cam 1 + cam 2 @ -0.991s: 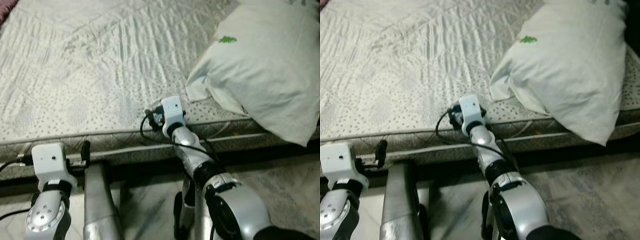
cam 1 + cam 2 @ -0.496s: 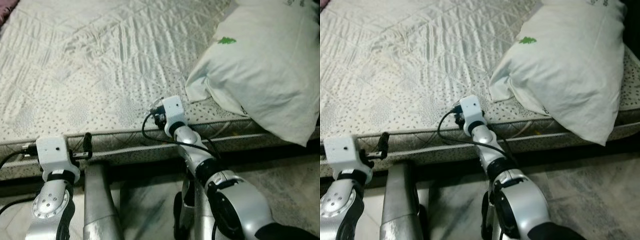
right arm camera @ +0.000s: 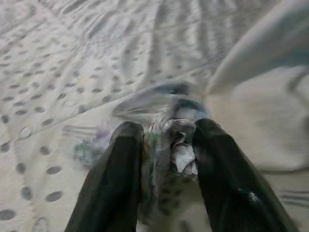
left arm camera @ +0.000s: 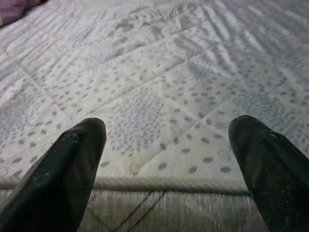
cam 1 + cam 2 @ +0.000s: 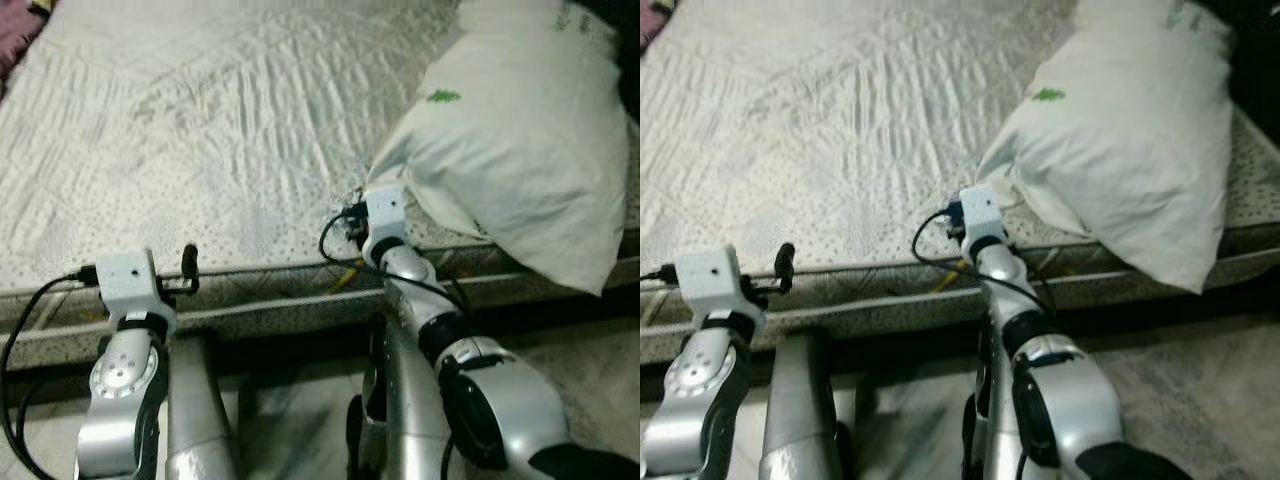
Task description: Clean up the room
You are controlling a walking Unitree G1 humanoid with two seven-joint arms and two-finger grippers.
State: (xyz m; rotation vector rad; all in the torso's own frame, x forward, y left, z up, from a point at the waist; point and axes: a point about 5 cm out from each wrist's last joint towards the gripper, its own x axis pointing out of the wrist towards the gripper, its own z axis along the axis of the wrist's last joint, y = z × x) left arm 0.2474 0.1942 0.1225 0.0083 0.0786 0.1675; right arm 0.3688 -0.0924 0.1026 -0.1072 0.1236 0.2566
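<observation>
Now, at the mattress (image 5: 230,150) edge, the left gripper (image 4: 166,159) hovers with fingers spread wide and nothing between them, while further along the same edge, just beside the pillow (image 5: 520,150), the right gripper (image 3: 164,159) has its fingers clamped on a crumpled wrapper (image 3: 174,145). That wrapper looks feather-light, thin and crinkly, likely to slip or tear, so a pinch across its bunched middle seems the safest hold.

Dim, soft light; blurred right-wrist view.
</observation>
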